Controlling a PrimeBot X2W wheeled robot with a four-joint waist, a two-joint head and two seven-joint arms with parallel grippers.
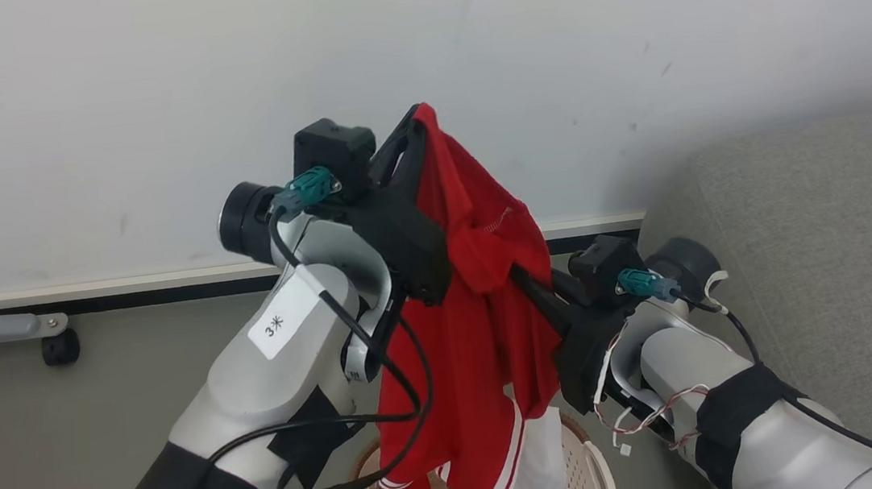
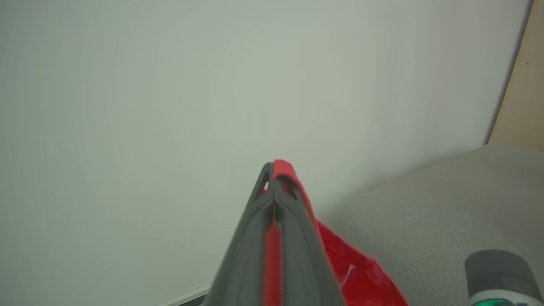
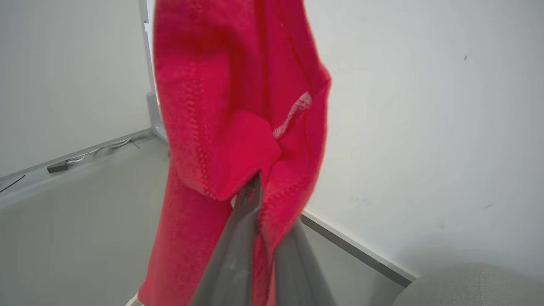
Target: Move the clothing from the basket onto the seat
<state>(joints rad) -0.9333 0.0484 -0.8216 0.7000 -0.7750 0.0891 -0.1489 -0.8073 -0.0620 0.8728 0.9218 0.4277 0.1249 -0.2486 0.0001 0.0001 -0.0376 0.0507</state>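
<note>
The left gripper is pinched shut on the top fold of the garment, high above the basket. The right gripper bites a lower fold, seemingly clamped too. The hem hangs within the basket's rim, and the seat lies to the right. The garment looks light, limp and likely to snag, so two spread holds near its top edge should suit it.

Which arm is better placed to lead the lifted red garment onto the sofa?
Right, likely. The right gripper is shut on the garment at its middle and sits next to the sofa, which lies to the robot's right. The left gripper pinches the garment's top, farther from it.
</note>
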